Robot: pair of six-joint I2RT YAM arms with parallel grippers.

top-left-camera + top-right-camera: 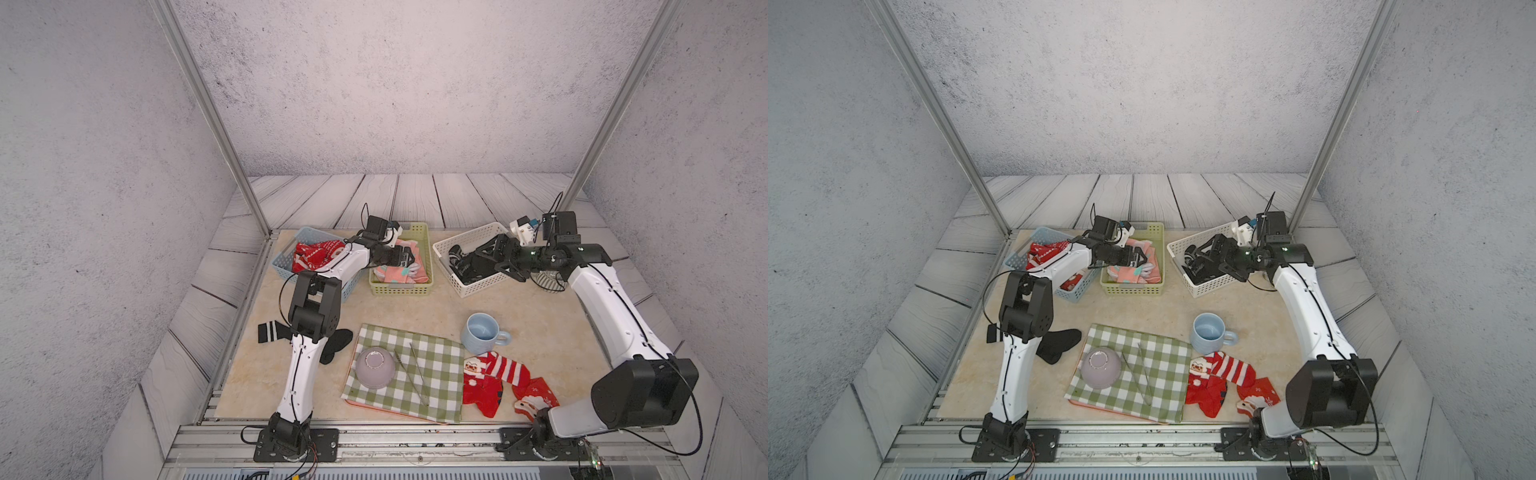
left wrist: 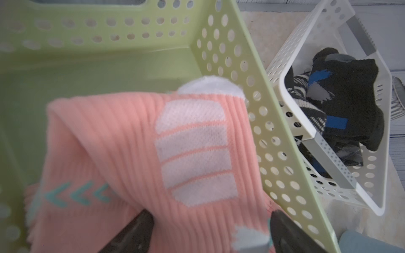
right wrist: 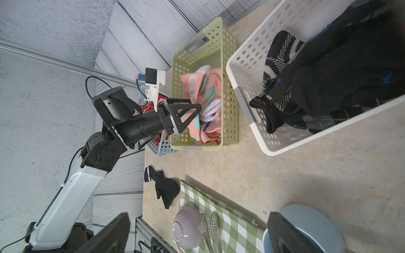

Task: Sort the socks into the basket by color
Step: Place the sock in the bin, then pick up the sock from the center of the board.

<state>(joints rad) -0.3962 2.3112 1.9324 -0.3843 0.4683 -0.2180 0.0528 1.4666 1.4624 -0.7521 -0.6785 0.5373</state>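
My left gripper point(image 1: 405, 257) point(image 2: 210, 230) hangs over the green basket point(image 1: 419, 232), jaws wide apart, with a pink sock point(image 2: 135, 135) of the pile point(image 1: 401, 272) lying between the fingers. The right gripper point(image 1: 482, 259) point(image 3: 198, 223) stands open and empty over the white basket point(image 1: 457, 241), which holds black socks point(image 3: 328, 72). Red socks point(image 1: 316, 253) fill the blue basket point(image 1: 286, 257). Loose on the table lie a black striped sock point(image 1: 272, 331), a black sock point(image 1: 336, 345), and red Christmas socks point(image 1: 494, 374) near the right arm's base.
A green-and-white checked cloth point(image 1: 432, 374) at the front carries an upturned purple bowl point(image 1: 375, 368) and metal utensils point(image 1: 417, 374). A blue mug point(image 1: 482, 332) stands beside it. A striped bowl point(image 1: 548, 280) sits behind the right arm. Metal frame posts rise at both back corners.
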